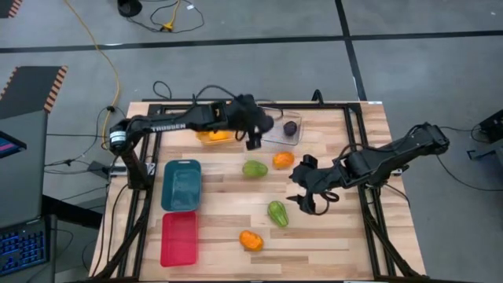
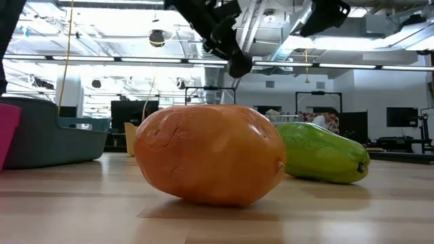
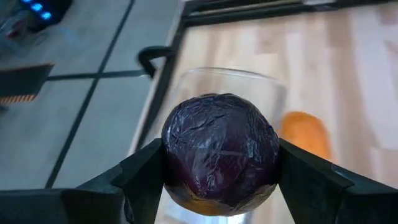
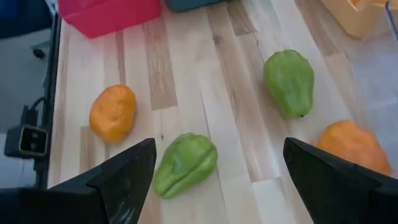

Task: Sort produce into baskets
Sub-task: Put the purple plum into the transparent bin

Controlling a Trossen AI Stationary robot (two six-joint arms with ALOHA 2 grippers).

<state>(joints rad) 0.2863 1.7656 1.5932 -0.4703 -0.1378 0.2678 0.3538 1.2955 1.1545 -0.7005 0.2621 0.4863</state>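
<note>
My left gripper [image 3: 219, 162] is shut on a dark purple round piece [image 3: 219, 152] at the clear basket [image 3: 224, 81]. In the high view the piece [image 1: 290, 126] shows over that basket [image 1: 271, 135], with the gripper [image 1: 277, 124] beside it. My right gripper [image 1: 299, 187] is open and empty above the table's right middle. In its wrist view [image 4: 217, 168] a green piece [image 4: 186, 163] lies on the wood below. Another green piece [image 1: 255, 168] and two orange pieces [image 1: 283, 159] [image 1: 251, 240] lie loose on the table. My left gripper pinches the purple piece between its two fingers, one on each opposite side [image 3: 169, 155]. The fingers come from the table's left, slanting down. The piece sits above the clear basket's floor; whether it touches the floor I cannot tell.
The orange basket [image 1: 214, 135] holds yellow pieces at the far left. The teal basket [image 1: 181, 185] and the red basket [image 1: 179, 238] stand at the left. A black frame [image 1: 354, 157] runs along the table's edges. Bare wood lies at the near right.
</note>
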